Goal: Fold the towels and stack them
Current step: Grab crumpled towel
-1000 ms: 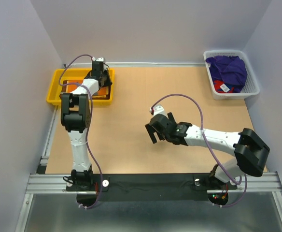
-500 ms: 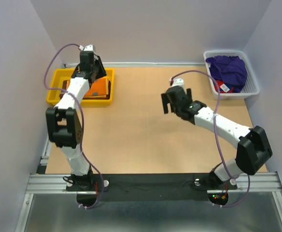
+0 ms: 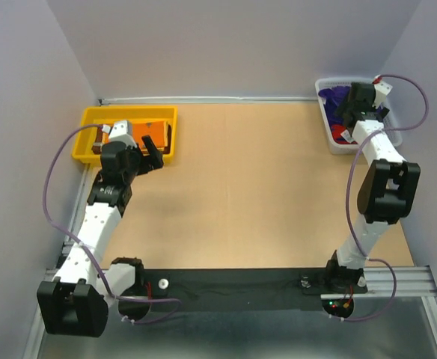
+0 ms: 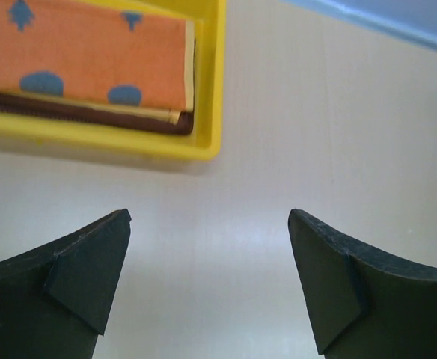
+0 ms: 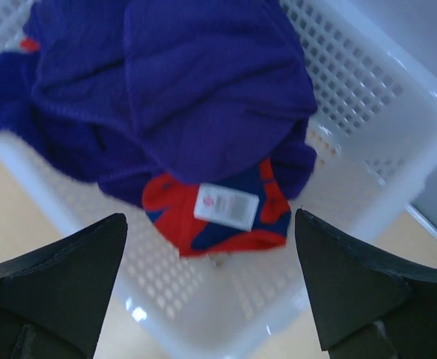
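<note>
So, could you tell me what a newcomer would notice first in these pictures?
A yellow plastic tray at the far left holds a folded orange printed towel on a dark brown towel. In the white mesh basket at far right, a crumpled deep purple towel lies over a red towel. The open right gripper hangs above it; the open left gripper, beside the tray.

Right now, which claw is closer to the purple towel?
Right. The right gripper hangs open just above the purple towel in the white basket; the left gripper is open across the table, beside the yellow tray.
</note>
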Controlling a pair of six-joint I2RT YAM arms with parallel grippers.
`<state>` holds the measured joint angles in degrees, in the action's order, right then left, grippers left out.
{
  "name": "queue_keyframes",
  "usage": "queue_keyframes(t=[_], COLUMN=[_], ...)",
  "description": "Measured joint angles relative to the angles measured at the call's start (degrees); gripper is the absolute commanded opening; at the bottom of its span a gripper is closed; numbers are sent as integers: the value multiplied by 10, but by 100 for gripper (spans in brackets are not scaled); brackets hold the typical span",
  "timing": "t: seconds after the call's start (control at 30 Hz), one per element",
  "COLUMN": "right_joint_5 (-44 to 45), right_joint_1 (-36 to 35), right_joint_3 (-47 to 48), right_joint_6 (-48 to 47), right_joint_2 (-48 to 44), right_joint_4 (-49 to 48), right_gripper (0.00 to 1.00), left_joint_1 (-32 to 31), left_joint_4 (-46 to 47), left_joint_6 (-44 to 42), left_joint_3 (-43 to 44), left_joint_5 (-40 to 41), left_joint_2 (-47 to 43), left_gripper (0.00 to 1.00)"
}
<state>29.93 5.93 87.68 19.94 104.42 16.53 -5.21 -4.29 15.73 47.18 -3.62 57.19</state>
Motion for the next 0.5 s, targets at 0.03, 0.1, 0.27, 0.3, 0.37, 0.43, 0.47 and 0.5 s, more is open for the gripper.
queue_keyframes(t=[0.03, 0.1, 0.27, 0.3, 0.37, 0.43, 0.47, 0.5], right_joint_5=[-2, -9, -21, -22, -25, -27, -28, -29], right_joint_1=[7, 28, 57, 60, 64, 65, 65, 65], right_joint_3=[18, 75, 187, 211, 247, 268, 272, 272], right_joint_6=[6, 21, 40, 41, 41, 42, 42, 43], right_joint_2=[18, 79, 195, 215, 245, 262, 265, 265], right_joint_4=[-1, -15, -26, -26, -30, -32, -32, -33], right_gripper=[96, 93, 79, 75, 59, 45, 38, 34], left_joint_1=[-1, -2, -3, -3, -3, -3, -3, -3], left_joint_4=[0, -3, 7, 9, 15, 17, 17, 17], left_joint_6=[-2, -4, -13, -14, -17, -18, -19, -20], left_joint_3=[-26, -55, -63, -63, -63, -63, -63, -63], left_joint_5=[0, 0, 7, 9, 14, 17, 19, 20], left_joint_2=[-10, -18, -18, -18, -15, -9, -6, -2], left_gripper=[99, 99, 99, 99, 99, 99, 99, 99])
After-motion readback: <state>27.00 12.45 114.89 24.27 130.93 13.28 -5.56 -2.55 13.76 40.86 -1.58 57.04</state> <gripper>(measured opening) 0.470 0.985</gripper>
